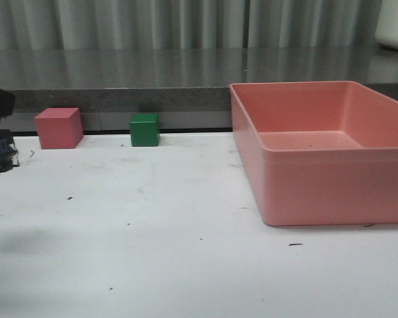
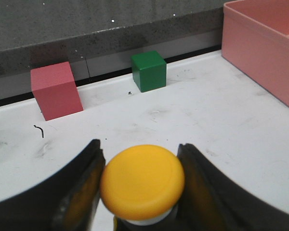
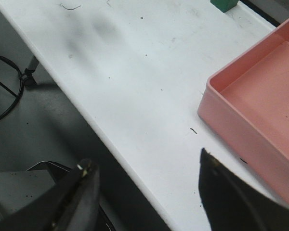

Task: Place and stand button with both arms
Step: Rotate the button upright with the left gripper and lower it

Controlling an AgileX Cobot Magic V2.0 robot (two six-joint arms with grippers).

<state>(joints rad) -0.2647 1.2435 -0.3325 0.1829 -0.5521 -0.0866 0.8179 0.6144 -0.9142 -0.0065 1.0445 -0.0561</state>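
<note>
Colours on my worktop [image 1: 152, 265]: white, flecked with dark specks.
I see a yellow button [image 2: 142, 181] cap, black fingers [image 2: 84, 187], a green cube [image 1: 144, 129], a pink-red cube [image 1: 58, 128], and a salmon-pink bin [image 1: 331, 185].

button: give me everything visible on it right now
The button shows a round, smooth, matte yellow mushroom cap that looks like plastic, facing the left wrist camera, with a pale ring just under it. The left gripper has a black finger against each side of the cap. Its base is out of view, above the white table.

light: soft, even | shadows: faint (table [image 1: 152, 265]) | blur: button [image 2: 142, 182] cap, close-up
</note>
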